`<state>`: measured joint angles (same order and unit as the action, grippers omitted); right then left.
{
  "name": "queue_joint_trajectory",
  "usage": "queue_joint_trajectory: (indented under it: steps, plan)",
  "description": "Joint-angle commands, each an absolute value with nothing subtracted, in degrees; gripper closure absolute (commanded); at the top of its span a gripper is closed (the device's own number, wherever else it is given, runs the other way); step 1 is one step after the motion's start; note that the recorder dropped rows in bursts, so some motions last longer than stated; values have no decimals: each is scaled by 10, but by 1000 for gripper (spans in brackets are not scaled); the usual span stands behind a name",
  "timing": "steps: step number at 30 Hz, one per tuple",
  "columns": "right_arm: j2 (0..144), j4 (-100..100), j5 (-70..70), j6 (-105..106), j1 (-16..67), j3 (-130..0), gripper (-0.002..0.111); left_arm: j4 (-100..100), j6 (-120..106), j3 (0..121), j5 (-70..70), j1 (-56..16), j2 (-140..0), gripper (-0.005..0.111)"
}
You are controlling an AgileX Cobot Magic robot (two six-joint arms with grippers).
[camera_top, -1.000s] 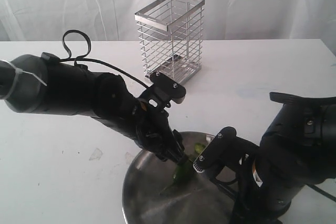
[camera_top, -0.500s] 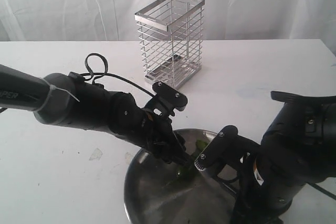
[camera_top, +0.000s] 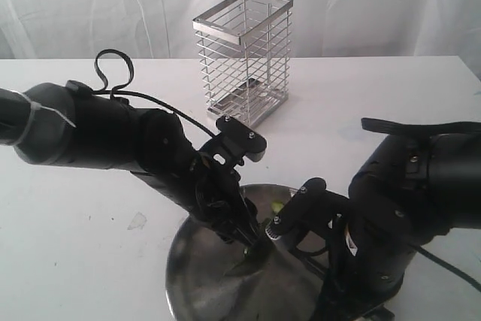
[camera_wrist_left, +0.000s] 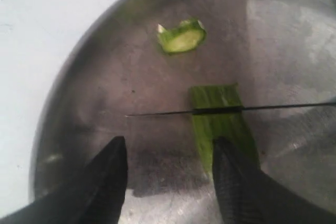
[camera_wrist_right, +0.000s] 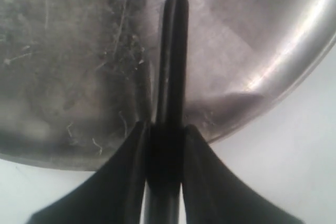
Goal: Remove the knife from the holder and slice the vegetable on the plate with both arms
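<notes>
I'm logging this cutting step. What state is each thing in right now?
Knife: held by the right gripper, blade across the chili.
Chili: on the plate, one cut piece lying apart.
Plate: flat on the table.
Holder: upright, no knife inside.
Left gripper: open, one finger at the chili.

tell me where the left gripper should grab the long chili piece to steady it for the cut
Grip the chili piece on the stretch nearest the left gripper, clear of the knife blade lying across it. It lies flat on the plate, one open finger already beside it, so probably come straight down and pinch across its narrow width.
</notes>
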<state>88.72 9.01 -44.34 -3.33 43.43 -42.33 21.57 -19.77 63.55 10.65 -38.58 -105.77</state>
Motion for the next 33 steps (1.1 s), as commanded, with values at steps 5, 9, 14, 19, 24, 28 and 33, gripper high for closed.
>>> queue_joint_trajectory:
  steps: [5, 9, 14, 19, 24, 28, 33]
  plan:
    - [899, 86, -447, -21, 433, -448, 108, 216, -208, 633, 150, -384, -1054, 53]
    - [899, 85, -445, -14, 433, -449, 108, 216, -208, 619, 134, -384, -1054, 53]
    - [908, 84, -440, 0, 433, -455, 108, 216, -208, 608, 117, -384, -1054, 53]
    - [930, 80, -443, 13, 433, -479, 108, 218, -208, 608, 117, -384, -1054, 53]
    - [958, 79, -455, 25, 433, -505, 108, 218, -208, 608, 117, -384, -1054, 53]
    - [977, 78, -457, 27, 433, -513, 108, 218, -208, 608, 117, -384, -1054, 53]
    - [988, 78, -479, 28, 433, -513, 108, 217, -218, 608, 121, -384, -1053, 53]
